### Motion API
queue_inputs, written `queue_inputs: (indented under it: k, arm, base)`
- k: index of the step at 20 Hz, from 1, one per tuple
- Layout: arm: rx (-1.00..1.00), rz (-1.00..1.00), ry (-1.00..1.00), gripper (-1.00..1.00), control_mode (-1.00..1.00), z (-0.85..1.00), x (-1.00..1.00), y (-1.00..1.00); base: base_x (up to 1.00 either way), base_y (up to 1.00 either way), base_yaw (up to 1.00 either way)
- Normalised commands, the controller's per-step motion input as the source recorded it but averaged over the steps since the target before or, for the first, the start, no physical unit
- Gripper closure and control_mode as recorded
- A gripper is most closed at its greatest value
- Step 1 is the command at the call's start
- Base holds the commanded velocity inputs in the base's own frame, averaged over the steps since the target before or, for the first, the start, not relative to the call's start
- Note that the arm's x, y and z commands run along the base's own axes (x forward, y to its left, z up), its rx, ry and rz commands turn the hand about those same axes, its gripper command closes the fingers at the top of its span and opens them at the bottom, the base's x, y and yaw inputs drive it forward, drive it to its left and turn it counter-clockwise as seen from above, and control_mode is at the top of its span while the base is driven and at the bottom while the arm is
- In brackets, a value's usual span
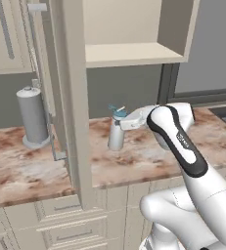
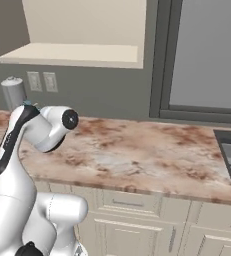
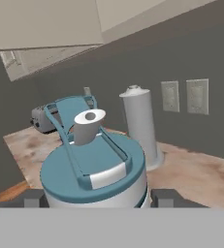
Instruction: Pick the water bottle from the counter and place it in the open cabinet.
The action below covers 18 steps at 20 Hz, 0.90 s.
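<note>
End effector [image 3: 96, 197]: straddling the water bottle [image 1: 116, 132], one fingertip on each side just under the teal cap; whether it is squeezing or only flanking, I cannot tell. Water bottle: standing upright on the worktop [image 1: 134, 161], below the open cabinet [image 1: 129, 51], with the taller grey cylinder [image 1: 33, 117] well off to its side. Step: seemingly securing the grasp. Next: lifting straight up to the cabinet shelf.

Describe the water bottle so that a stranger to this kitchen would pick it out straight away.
Find the counter, the pinkish-brown marble top below the open cabinet. Just right of the cabinet's hanging door stands the water bottle, with the gripper at its top. It is slim, grey and teal-capped with a flip spout, unlike the taller grey cylinder on a round base to its left.
</note>
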Motion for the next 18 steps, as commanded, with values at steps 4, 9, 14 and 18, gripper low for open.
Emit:
queue_inputs:
  k: [4, 9, 14, 18]
  arm:
    - [0.00, 0.00, 0.00, 1.00, 1.00, 0.00, 0.00, 0.00]
    - [0.00, 0.00, 0.00, 1.00, -1.00, 0.39, 0.00, 0.00]
    - [-0.01, 0.00, 0.00, 1.00, -1.00, 1.00, -0.02, 0.00]
    - [-0.03, -0.01, 0.00, 1.00, -1.00, 0.97, -0.15, -0.02]
  base:
    - [0.62, 0.00, 0.00]
    - [0.10, 0.00, 0.00]
    - [0.00, 0.00, 0.00]
    - [0.00, 0.00, 0.00]
